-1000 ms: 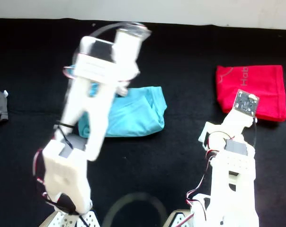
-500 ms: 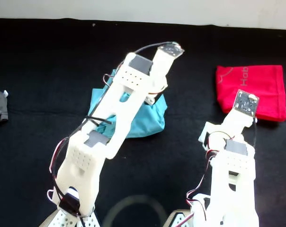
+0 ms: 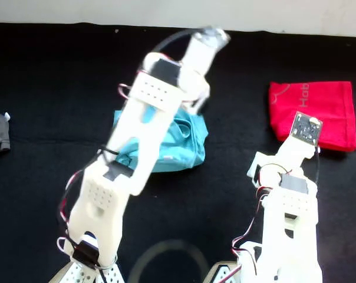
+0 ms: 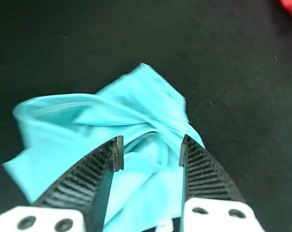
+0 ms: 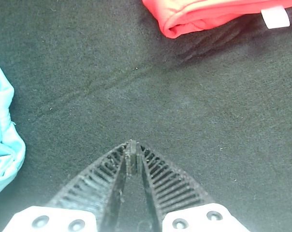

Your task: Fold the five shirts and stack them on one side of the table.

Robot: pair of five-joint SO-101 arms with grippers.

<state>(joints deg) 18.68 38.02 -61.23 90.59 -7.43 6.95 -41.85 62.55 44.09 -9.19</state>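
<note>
our left gripper (image 4: 151, 147) hangs spread above the rumpled teal shirt (image 4: 78, 121), mid-table. we judge it best to pinch the raised crease under the jaws, not a loose edge. our right gripper (image 5: 131, 154) rests pressed together over the black table (image 5: 209, 96), near the folded red shirt (image 3: 310, 112).

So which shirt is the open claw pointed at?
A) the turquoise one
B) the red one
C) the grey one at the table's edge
A: in the left wrist view the open left gripper frames the crumpled turquoise shirt, while the red shirt lies well off to the side.
</note>
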